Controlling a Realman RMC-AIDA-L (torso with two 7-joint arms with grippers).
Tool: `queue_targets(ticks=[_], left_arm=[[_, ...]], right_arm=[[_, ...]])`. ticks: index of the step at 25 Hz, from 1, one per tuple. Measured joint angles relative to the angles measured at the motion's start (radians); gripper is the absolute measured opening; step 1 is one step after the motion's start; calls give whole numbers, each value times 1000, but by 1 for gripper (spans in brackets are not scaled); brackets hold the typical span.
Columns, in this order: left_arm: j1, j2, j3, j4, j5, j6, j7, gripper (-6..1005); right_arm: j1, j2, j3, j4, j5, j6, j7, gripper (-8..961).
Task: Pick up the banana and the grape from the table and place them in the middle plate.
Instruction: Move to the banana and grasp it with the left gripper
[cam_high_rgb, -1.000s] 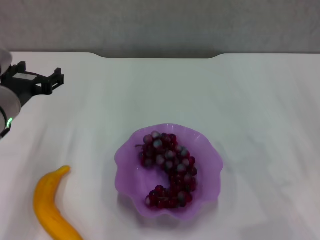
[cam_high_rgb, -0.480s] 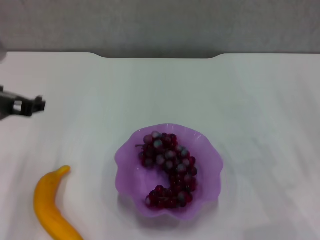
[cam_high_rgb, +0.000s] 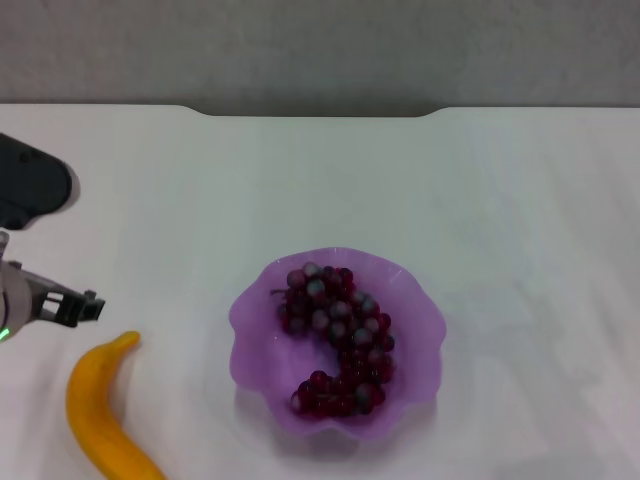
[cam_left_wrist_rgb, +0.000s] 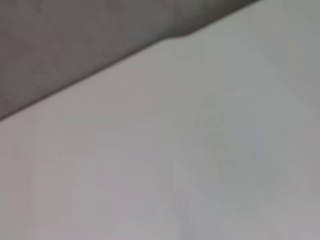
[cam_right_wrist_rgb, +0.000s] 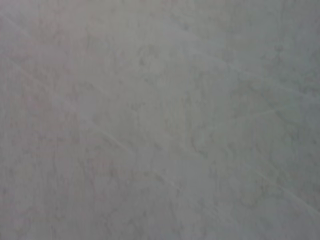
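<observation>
The yellow-orange banana (cam_high_rgb: 100, 415) lies on the white table (cam_high_rgb: 500, 200) at the near left, its tip pointing toward the far side. The bunch of dark red-purple grapes (cam_high_rgb: 337, 338) lies inside the purple scalloped plate (cam_high_rgb: 420, 330) in the middle of the table. My left gripper (cam_high_rgb: 70, 308) hovers at the left edge, just beyond the banana's far tip. The left wrist view shows only bare table and its dark far edge (cam_left_wrist_rgb: 75, 45). My right gripper is out of view; its wrist view shows only bare grey wall.
The table's dark notched far edge (cam_high_rgb: 320, 110) runs across the back, with a grey wall behind it. White tabletop lies right of the plate and beyond it.
My left gripper has come down from the far left of the table toward me and now sits just beyond the banana's tip. The banana, grapes and plate have not moved.
</observation>
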Motion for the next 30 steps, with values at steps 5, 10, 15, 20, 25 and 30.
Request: queue_targets(ticks=[5, 10, 15, 20, 25, 30], left_arm=[[-3, -31, -23, 43, -23, 23, 0, 813], [-19, -52, -59, 102, -82, 44, -1, 809], [-42, -42, -42, 134, -165, 71, -1, 805], [-75, -32, -28, 189, -172, 63, 0, 801], [-95, -33, -26, 233, -169, 48, -1, 797], [-111, -34, -15, 285, -174, 32, -1, 793]], right_arm=[[-1, -1, 0, 7, 1, 0, 2, 882], [-4, 0, 0, 8, 1, 1, 4, 882], [-9, 0, 1, 9, 1, 1, 4, 881], [-9, 0, 1, 9, 1, 2, 5, 881], [-10, 0, 2, 9, 1, 2, 5, 881], [-10, 0, 2, 10, 1, 2, 5, 881]])
